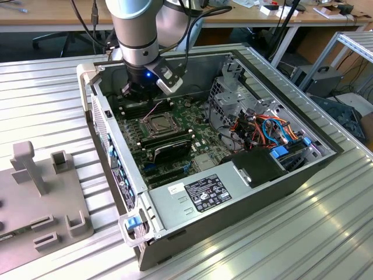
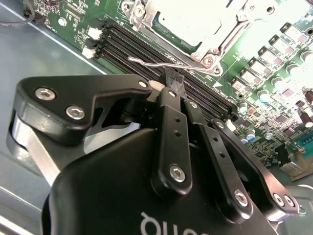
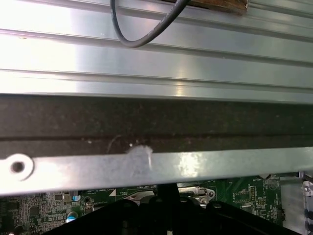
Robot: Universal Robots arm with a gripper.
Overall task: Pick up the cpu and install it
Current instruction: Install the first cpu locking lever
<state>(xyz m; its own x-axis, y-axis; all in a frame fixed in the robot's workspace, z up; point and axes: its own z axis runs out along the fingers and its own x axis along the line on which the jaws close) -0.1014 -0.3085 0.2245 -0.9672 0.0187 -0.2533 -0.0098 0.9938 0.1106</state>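
Pincer (image 2: 171, 81) hangs low inside open computer case (image 1: 192, 201), over motherboard (image 1: 198, 131), at far end of case in exterior view. In second wrist view black fingers (image 2: 172, 122) pressed together, tips meeting just above memory slots (image 2: 146, 49); nothing visible between them. Cpu (image 2: 188, 19) lies seated in socket, dull pale top showing inside open metal frame, just beyond slots, apart from fingertips. Thin wire lever (image 2: 161, 62) lies between. Case rests on ribbed aluminium worktop (image 1: 46, 87).
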